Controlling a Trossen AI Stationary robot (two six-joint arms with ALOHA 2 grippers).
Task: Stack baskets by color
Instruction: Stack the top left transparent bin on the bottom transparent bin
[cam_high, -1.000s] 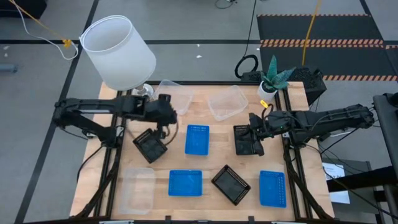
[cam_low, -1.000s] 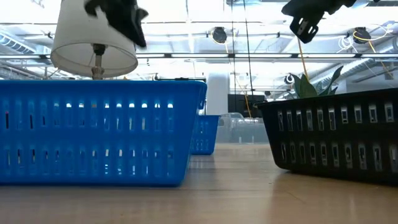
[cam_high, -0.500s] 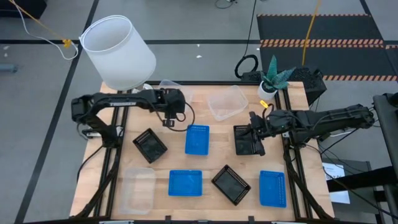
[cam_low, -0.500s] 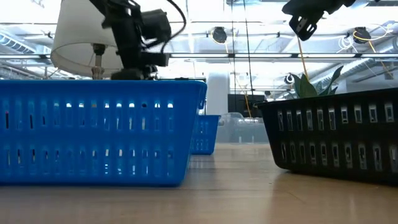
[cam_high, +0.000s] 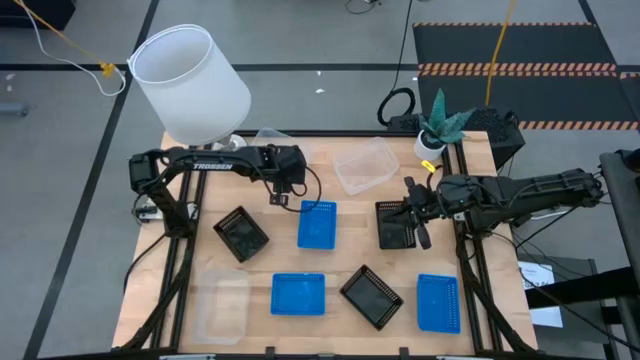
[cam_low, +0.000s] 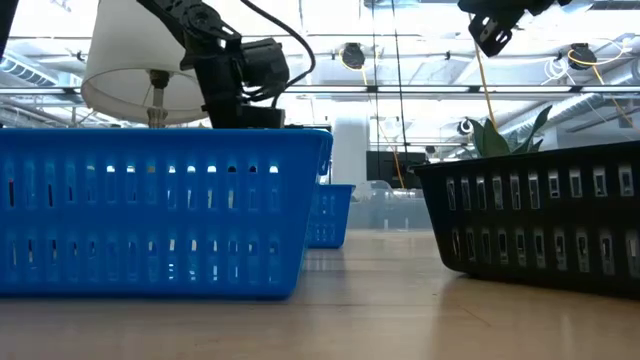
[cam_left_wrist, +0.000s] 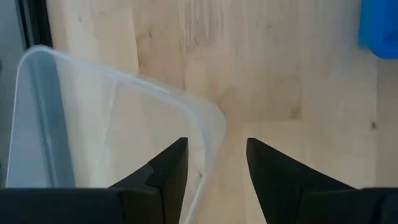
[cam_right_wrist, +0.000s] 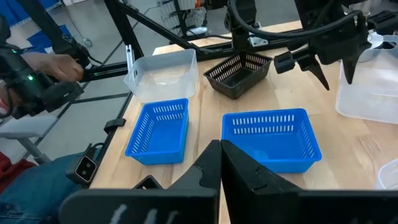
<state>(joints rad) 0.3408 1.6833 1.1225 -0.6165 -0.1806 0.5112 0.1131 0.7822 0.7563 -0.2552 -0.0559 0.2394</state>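
The left gripper (cam_high: 283, 190) has swung away from the black basket (cam_high: 241, 233) it hung over a second ago and now straddles the rim of a clear basket (cam_left_wrist: 112, 130) beside the lampshade (cam_high: 190, 82), fingers spread (a clear stack looks next). Only the left wrist view shows that rim between them. The right gripper (cam_high: 418, 215), fingers pressed together, hovers farther off.
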